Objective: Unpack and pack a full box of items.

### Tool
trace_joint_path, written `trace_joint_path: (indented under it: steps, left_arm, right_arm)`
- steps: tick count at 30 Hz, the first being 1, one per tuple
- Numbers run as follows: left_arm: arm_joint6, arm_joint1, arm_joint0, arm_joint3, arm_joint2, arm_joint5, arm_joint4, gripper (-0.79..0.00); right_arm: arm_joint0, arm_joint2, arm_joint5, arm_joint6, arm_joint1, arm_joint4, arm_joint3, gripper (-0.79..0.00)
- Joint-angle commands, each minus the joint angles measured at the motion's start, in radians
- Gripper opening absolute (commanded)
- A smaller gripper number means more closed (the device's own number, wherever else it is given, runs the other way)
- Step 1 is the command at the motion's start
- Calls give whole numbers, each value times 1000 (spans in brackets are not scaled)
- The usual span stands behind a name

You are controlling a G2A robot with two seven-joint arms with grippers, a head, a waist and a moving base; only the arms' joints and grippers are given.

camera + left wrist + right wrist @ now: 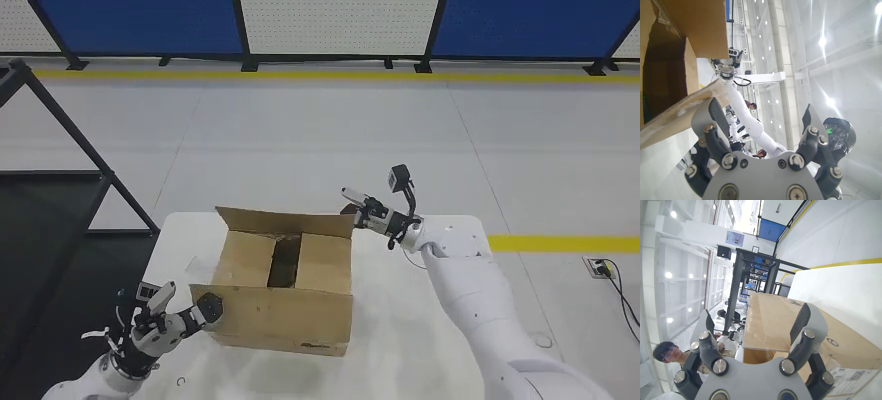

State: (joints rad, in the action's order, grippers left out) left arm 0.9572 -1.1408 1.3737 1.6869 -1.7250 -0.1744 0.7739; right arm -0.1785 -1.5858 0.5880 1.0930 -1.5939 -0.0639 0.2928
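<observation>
The left gripper [762,117] is seen spread wide, with nothing held between its jaws. One ribbed finger pad [718,117] is placed just beside the free edge of the near flap [674,115] of the cardboard box [280,320], though contact cannot be confirmed. In the top view this gripper is found low at the box's near left corner. The right gripper [755,323] is likewise held wide open and empty. The end of the far flap [768,321] is seen reaching into the space between its fingers, with one pad [799,323] just beside the cardboard, and nothing is clamped. From above, this gripper is found at the box's far right corner, where the far flap is stood upright. Two inner flaps [245,260] are folded partly inward over the opening, and a dark gap [285,262] is left between them; what lies inside cannot be made out. A printed paper label [848,376] is stuck on the box's outer wall near the right gripper. The box is set upright near the middle of the white table [390,340].
</observation>
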Motion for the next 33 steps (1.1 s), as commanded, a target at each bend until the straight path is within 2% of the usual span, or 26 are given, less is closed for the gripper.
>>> trace_joint_path:
  steps: [1,9,15,19,27,33]
  left_arm:
    - [-20,0,-1,-3,7,-1,-16,0]
    - [-83,-1,-21,-20,38,7,-42,0]
    - [-152,-4,-42,-24,58,10,-63,0]
    - [-161,-4,-44,-20,64,9,-69,0]
    - [-161,-4,-44,-20,64,9,-69,0]
    - [-270,-7,-43,6,96,23,-155,0]
  right_arm:
    - [1,7,2,39,0,10,10,0]
    - [-10,45,-18,157,-5,43,61,0]
    - [-26,69,-114,212,-5,75,103,0]
    - [-46,89,-174,263,-2,77,143,0]
    - [-119,116,-269,280,11,73,259,0]
    - [-197,124,-322,260,21,104,379,0]
